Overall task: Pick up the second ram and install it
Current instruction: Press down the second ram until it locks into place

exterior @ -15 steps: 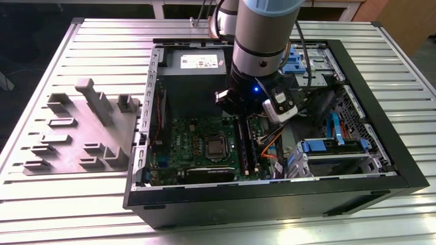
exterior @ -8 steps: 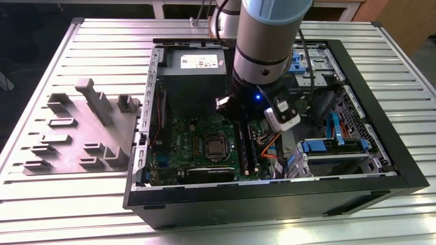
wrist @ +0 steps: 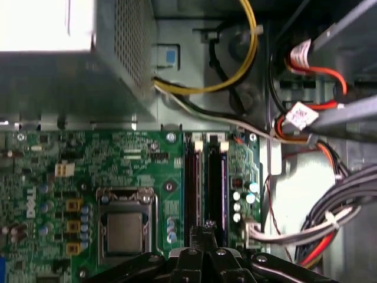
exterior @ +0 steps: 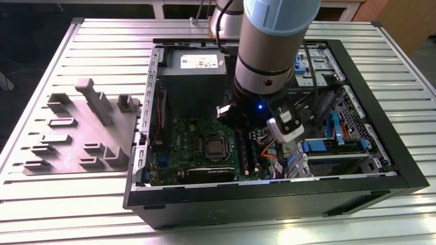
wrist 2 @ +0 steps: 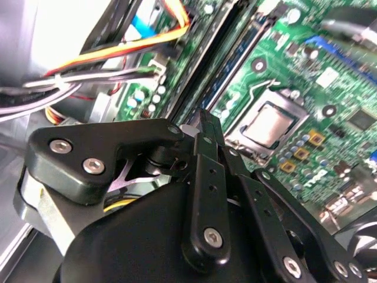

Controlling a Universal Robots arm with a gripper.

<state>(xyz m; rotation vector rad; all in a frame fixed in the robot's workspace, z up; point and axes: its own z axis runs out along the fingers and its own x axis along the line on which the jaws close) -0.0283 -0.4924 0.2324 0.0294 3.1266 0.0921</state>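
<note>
My gripper [exterior: 245, 133] reaches down into the open computer case [exterior: 381, 117], over the green motherboard [wrist: 70, 153]. In both wrist views its black fingers [wrist 2: 201, 141] are pressed together with nothing visible between them. The fingertips [wrist: 206, 229] hover at one end of the long black memory slots [wrist: 191, 183]. A thin dark blue-green strip, the second ram [wrist: 224, 188], stands on edge along those slots [wrist 2: 232, 59], in line with the fingertips. Whether the tips touch it I cannot tell.
The processor socket [wrist: 125, 227] lies beside the slots. Orange, red and grey cables [wrist: 318, 141] crowd their other side. The grey power-supply box [exterior: 194, 76] sits at the case's far end, and blue drive latches [exterior: 327, 145] are on the exterior view's right. A grey parts fixture [exterior: 81, 127] stands outside on the slatted table.
</note>
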